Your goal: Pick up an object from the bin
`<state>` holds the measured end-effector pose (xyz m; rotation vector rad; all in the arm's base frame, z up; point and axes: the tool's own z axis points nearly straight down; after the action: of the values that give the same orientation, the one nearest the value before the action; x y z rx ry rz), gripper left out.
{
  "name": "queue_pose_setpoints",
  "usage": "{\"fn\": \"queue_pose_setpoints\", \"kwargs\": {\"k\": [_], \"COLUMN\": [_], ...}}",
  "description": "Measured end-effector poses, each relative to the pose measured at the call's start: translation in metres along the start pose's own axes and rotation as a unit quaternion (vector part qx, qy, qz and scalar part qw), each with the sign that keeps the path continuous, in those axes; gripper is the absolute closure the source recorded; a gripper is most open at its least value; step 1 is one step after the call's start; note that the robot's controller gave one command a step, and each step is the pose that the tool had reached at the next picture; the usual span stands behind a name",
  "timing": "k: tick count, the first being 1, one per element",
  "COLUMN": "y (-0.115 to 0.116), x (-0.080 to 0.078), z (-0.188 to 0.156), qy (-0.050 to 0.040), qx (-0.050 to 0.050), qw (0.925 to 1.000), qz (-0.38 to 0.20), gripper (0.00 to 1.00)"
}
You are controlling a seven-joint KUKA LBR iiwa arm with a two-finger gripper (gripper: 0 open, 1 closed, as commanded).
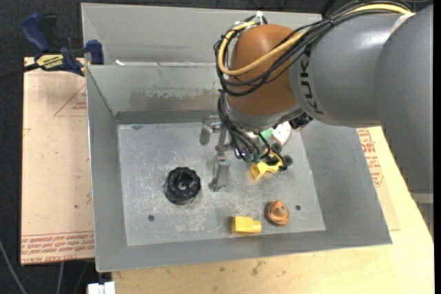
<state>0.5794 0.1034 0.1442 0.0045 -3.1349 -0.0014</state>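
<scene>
Arm: reaches in from the view's right; orange wrist cover (260, 72) sits above the back-middle of the bin (103, 169).
Gripper (218, 177): hangs down close to the bin floor, near the middle.
Claw state: cannot tell, released or clenched.
Nearest thing: black ribbed round cap (182, 186), on the floor just view-left of the gripper, not touching it.
Other side: small yellow piece (264, 168), just view-right, under the wrist.
Front of bin: yellow block (245, 224); orange-brown round knob (276, 213) near it.

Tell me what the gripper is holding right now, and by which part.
Nothing visibly: the gripper hangs over bare bin floor, just right of the black ribbed cap.
</scene>
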Motion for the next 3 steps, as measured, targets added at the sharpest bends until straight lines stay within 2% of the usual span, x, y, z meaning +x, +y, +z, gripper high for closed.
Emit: {"fn": "queue_pose_setpoints", "kwargs": {"k": [1,2,3], "y": [0.000,0.023,0.073], "x": [-0.002,-0.001,-0.023], "z": [-0.005,0.025,0.066], "qy": [-0.0038,-0.0089,-0.0028], "qx": [0.000,0.001,0.001], "qw": [1.0000,0.9959,0.9786], "qz": [0.001,-0.090,-0.206], "gripper": [0.00,0.00,0.00]}}
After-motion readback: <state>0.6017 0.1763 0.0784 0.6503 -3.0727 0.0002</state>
